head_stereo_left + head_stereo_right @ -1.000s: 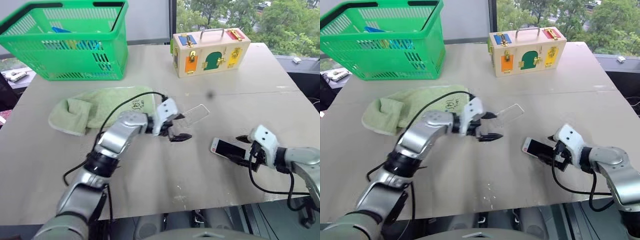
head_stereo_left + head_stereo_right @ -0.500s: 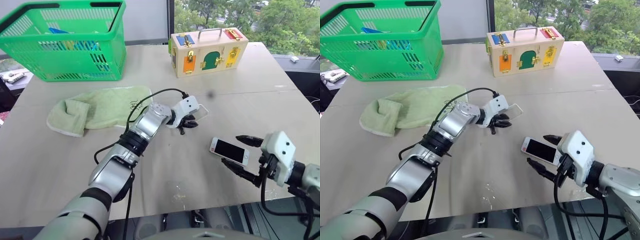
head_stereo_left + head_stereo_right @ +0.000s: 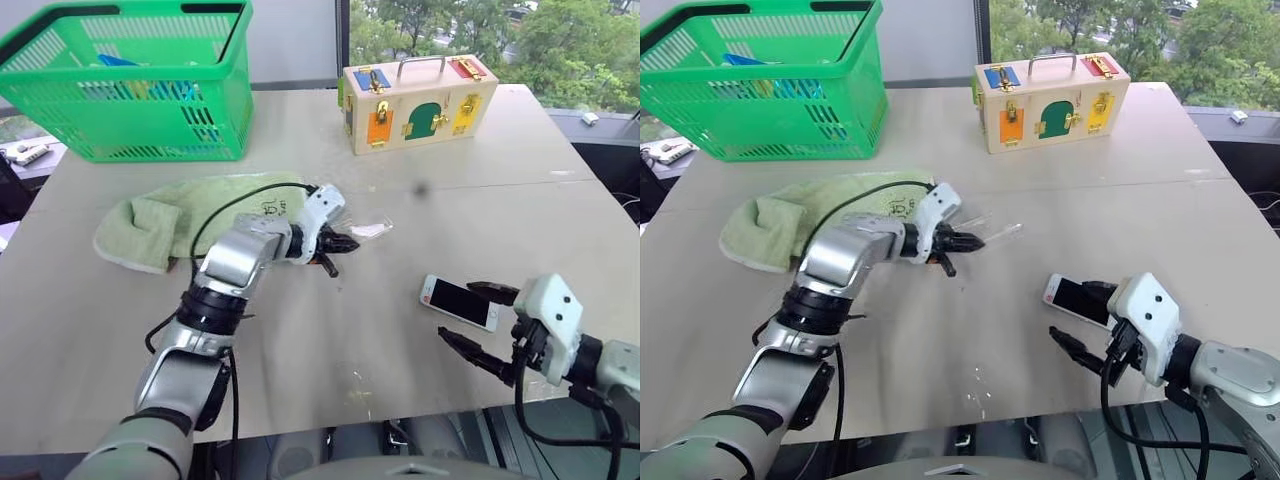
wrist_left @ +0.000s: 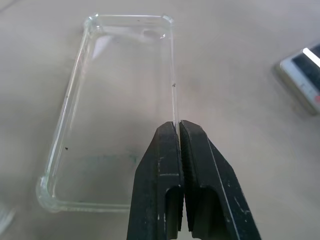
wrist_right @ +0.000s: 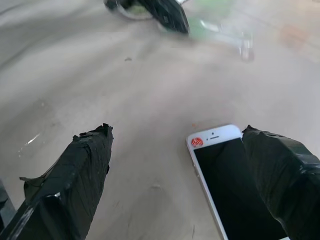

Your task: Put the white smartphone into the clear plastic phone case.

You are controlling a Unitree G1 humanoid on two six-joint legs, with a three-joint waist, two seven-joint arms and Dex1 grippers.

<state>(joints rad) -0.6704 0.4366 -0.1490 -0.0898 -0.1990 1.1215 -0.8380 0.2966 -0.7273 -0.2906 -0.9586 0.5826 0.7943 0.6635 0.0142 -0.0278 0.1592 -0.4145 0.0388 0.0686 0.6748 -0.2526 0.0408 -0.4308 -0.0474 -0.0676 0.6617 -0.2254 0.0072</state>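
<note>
Left tool (image 4: 178, 125) on clear case (image 4: 120, 110) edge

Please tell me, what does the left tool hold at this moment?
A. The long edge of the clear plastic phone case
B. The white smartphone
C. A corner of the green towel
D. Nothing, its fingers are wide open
A. In the left wrist view the left tool has its two black fingers shut together on one long edge of the clear plastic phone case, while the white smartphone lies apart on the table.
</note>
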